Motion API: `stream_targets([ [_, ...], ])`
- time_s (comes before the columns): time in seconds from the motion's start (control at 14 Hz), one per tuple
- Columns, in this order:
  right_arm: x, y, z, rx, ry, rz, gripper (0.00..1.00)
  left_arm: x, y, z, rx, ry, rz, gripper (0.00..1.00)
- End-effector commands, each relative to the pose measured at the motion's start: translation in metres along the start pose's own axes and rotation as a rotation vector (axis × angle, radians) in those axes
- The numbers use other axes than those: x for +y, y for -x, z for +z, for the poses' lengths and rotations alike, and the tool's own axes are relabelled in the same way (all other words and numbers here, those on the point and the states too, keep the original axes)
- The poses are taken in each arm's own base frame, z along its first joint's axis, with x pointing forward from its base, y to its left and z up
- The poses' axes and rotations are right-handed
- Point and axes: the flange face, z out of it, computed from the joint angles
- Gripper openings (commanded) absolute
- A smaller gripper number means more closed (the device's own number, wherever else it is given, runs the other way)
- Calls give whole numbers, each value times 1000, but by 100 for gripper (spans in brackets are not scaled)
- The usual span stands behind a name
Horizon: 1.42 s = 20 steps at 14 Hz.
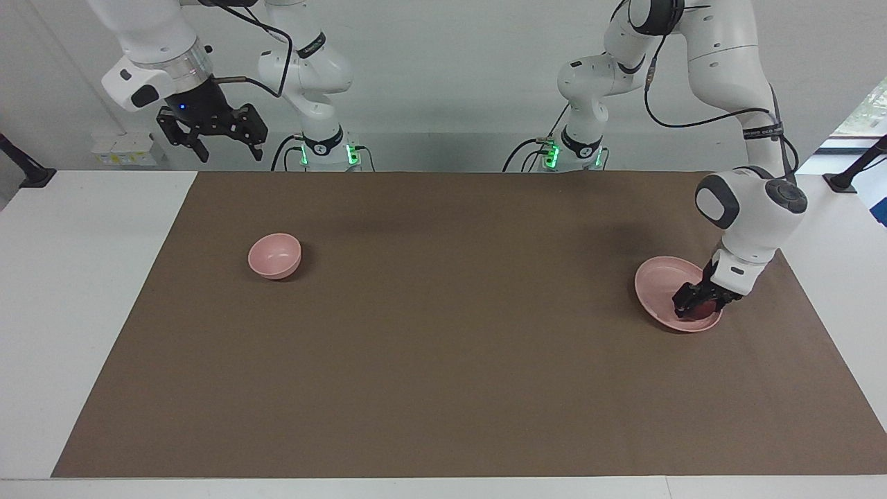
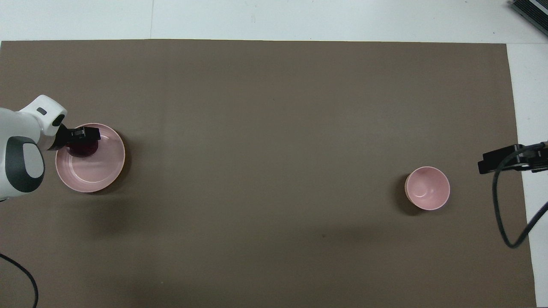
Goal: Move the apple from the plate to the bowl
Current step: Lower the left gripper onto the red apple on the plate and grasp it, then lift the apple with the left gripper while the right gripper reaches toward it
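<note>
The dark red apple (image 1: 700,310) lies on the pale pink plate (image 1: 655,281) at the left arm's end of the table. My left gripper (image 1: 700,303) is down in the plate, right at the apple and around it. In the overhead view the apple (image 2: 84,149) shows at the plate's (image 2: 100,169) edge under the left gripper (image 2: 81,136). The small deep pink bowl (image 1: 275,255) stands empty toward the right arm's end, and it also shows in the overhead view (image 2: 427,188). My right gripper (image 1: 213,138) is open and empty, and waits high up near its base.
A brown mat (image 1: 443,333) covers most of the white table. The right arm's cable (image 2: 505,214) hangs over the mat's edge beside the bowl. Small white containers (image 1: 125,147) stand off the mat near the right arm.
</note>
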Motion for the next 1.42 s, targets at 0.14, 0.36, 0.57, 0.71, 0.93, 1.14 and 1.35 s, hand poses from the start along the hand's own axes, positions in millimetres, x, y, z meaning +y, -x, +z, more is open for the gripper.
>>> stream_targets([
  [0.14, -5, 14, 9, 4, -17, -14, 100, 7, 6, 6, -94, 11, 19, 39],
  [0.36, -7, 16, 11, -16, -62, -14, 100, 7, 4, -3, -126, 14, 19, 0],
  [0.57, -11, 16, 12, -21, -107, -18, 100, 9, -3, -18, -96, 12, 26, 0],
  [0.71, -17, 16, 12, -25, -146, -27, 100, 18, -10, -41, -67, 12, 43, 0],
  [0.93, -28, 16, 20, -45, -220, -27, 100, 37, -23, -64, -33, 21, 58, 0],
  [1.14, -40, 16, 28, -81, -324, 53, 100, 63, -27, -99, -19, 44, 69, 0],
  [1.35, -57, 17, 34, -131, -423, 172, 100, 89, -19, -130, -36, 151, 23, 0],
])
